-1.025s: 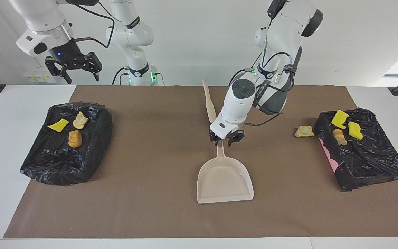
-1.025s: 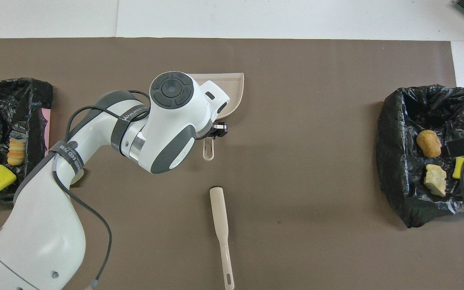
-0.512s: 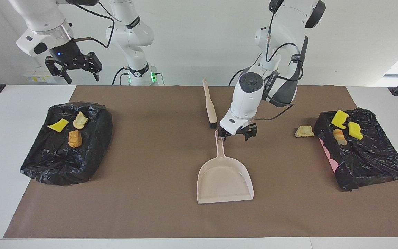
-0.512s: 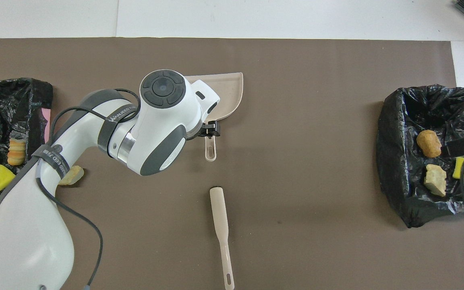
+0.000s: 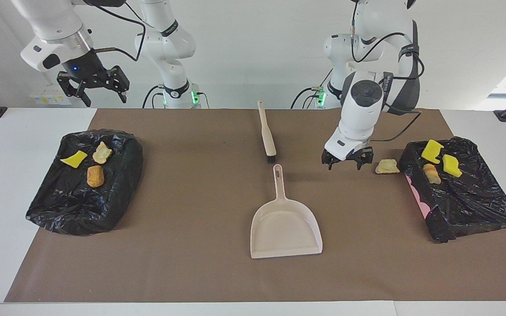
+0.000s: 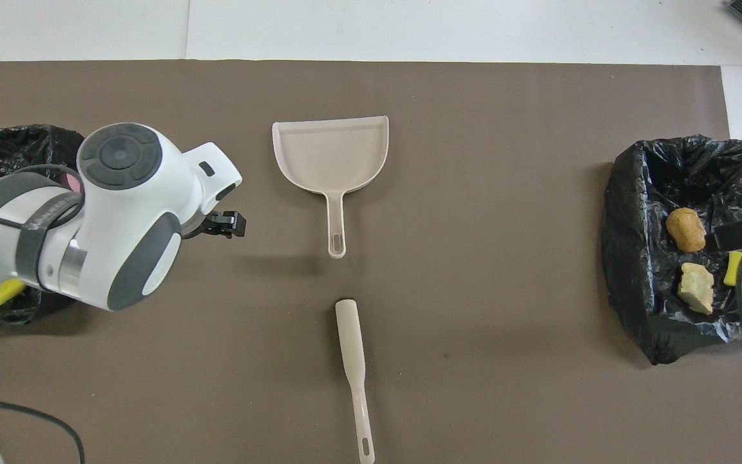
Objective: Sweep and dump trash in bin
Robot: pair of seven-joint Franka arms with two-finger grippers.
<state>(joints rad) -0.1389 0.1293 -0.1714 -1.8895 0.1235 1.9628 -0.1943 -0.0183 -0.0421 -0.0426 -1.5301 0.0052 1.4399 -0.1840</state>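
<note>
The beige dustpan (image 5: 286,228) (image 6: 331,154) lies flat mid-mat with nothing in it, its handle pointing toward the robots. The brush (image 5: 267,136) (image 6: 353,361) lies just nearer to the robots. One tan piece of trash (image 5: 387,166) sits on the mat beside the black-lined bin (image 5: 472,206) at the left arm's end. My left gripper (image 5: 347,160) (image 6: 226,225) is open and empty well above the mat, close beside that piece. In the overhead view the left arm hides it. My right gripper (image 5: 94,87) waits open, raised above the right arm's end.
The bin at the left arm's end holds two yellow chunks (image 5: 431,150) and a striped orange one (image 5: 431,173). A second black-lined bin (image 5: 81,197) (image 6: 628,258) at the right arm's end holds a yellow, a tan and an orange-brown chunk (image 5: 95,175).
My left gripper opened, let go of the dustpan handle and is still swinging toward the left arm's end. The dustpan stayed put. The right arm has not moved.
</note>
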